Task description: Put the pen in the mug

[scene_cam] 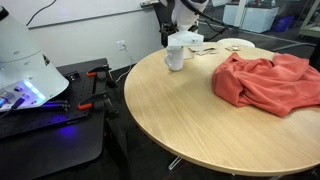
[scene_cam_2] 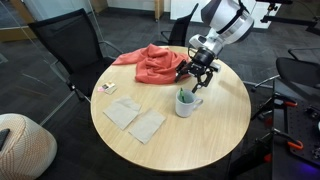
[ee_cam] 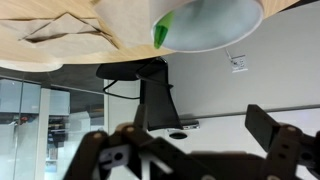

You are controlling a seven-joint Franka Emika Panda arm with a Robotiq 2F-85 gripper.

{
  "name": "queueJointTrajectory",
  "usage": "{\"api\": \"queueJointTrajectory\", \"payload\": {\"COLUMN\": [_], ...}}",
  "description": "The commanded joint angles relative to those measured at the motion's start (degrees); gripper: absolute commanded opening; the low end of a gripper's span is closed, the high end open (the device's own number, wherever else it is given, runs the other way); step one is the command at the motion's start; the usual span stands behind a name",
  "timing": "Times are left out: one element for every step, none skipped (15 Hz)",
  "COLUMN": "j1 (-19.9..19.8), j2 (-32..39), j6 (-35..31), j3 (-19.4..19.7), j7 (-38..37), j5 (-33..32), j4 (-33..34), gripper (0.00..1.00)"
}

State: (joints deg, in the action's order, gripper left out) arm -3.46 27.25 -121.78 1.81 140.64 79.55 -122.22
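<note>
The white mug [scene_cam_2: 188,104] stands on the round wooden table [scene_cam_2: 215,135], and it also shows in an exterior view [scene_cam: 176,59]. The green pen [scene_cam_2: 182,96] stands inside the mug, its tip poking above the rim. In the wrist view, which is upside down, the mug [ee_cam: 210,25] is at the top with the pen [ee_cam: 161,34] showing green at its rim. My gripper [scene_cam_2: 197,76] hangs just above and behind the mug, apart from it. Its fingers [ee_cam: 190,150] are spread wide and hold nothing.
A crumpled red cloth [scene_cam_2: 155,65] lies on the far part of the table, also seen in an exterior view [scene_cam: 265,80]. Two beige napkins [scene_cam_2: 135,118] lie near the mug. Black office chairs [scene_cam_2: 65,50] ring the table. A white device [scene_cam: 25,55] sits on a side stand.
</note>
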Motion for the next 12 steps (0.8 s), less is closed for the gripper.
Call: {"api": "queueJointTrajectory", "payload": {"j1": [0.31, 0.3, 0.33, 0.32, 0.35, 0.37, 0.26, 0.19, 0.35, 0.37, 0.39, 0.4], "j2": [-4.12, -4.86, -5.55, -6.21, -6.8, -7.35, -7.7, -7.89, -5.44, -5.78, -5.97, -6.06], "j6": [-0.62, -0.5, -0.53, -0.43, -0.37, -0.31, 0.25, 0.93, 0.39, 0.47, 0.48, 0.49], "j3": [0.02, 0.01, 0.02, 0.06, 0.07, 0.03, 0.04, 0.04, 0.31, 0.31, 0.31, 0.31], "j7": [2.21, 2.25, 2.23, 2.21, 2.18, 2.2, 1.98, 1.42, -0.11, -0.11, -0.11, -0.11], "j5": [1.39, 1.35, 1.31, 1.15, 1.04, 1.11, 0.92, 0.61, -0.07, -0.07, -0.07, -0.07], "j4": [-2.09, -2.28, -2.43, -2.53, -2.68, -2.86, -2.85, -2.82, -0.73, -0.84, -0.99, -1.13], "gripper": [1.0, 1.0, 1.0, 1.0, 1.0, 1.0, 1.0, 1.0, 1.0, 1.0, 1.0, 1.0]}}
